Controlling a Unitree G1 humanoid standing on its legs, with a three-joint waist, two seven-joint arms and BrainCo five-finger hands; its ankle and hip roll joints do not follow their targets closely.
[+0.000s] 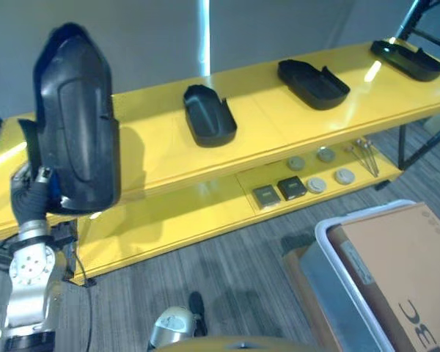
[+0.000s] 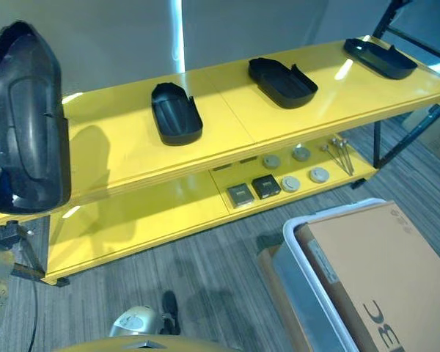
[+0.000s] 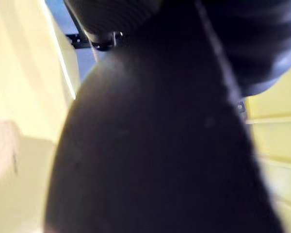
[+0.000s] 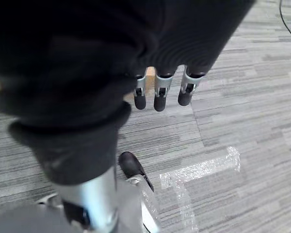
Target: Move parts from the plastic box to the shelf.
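A large black moulded part stands upright in the air over the left end of the yellow shelf. My left hand grips its lower left edge. Three more black parts lie on the top board: one near the middle, one further right and one at the far right end. My right hand hangs over the grey carpet, fingers relaxed and holding nothing.
The plastic box stands on the floor at lower right with a brown cardboard box in it. On the lower shelf board lie dark square pieces, round discs and thin metal rods. A grey wall backs the shelf.
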